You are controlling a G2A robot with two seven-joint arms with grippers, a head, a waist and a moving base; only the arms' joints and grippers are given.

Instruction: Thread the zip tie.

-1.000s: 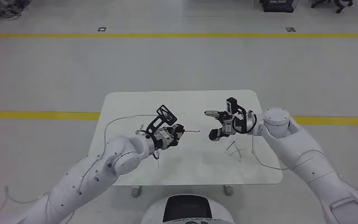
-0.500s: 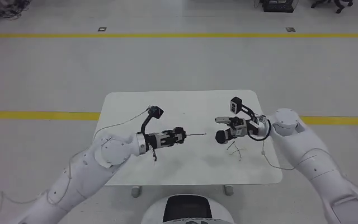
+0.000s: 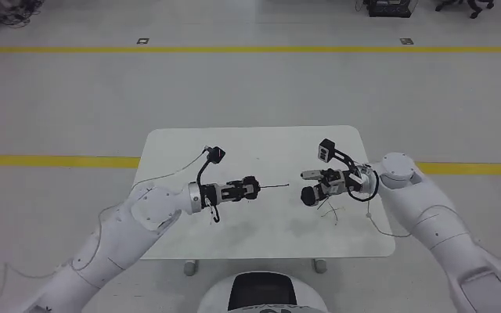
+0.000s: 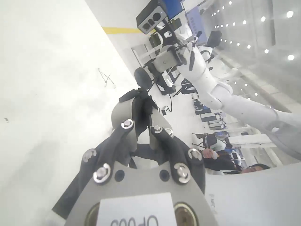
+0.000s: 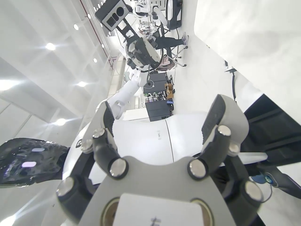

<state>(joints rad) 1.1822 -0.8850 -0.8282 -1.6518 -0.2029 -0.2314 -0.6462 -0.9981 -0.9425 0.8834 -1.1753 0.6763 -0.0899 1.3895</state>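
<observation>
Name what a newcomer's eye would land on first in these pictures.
Above the middle of the white table, the left gripper is shut on a thin black zip tie that points at the open right gripper, with a gap between them. A few loose zip ties lie on the table near the right gripper.

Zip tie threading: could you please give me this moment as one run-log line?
left hand: shut on zip tie, tip toward right hand | right hand: open, empty | tie and right hand: apart | loose ties: on table
</observation>
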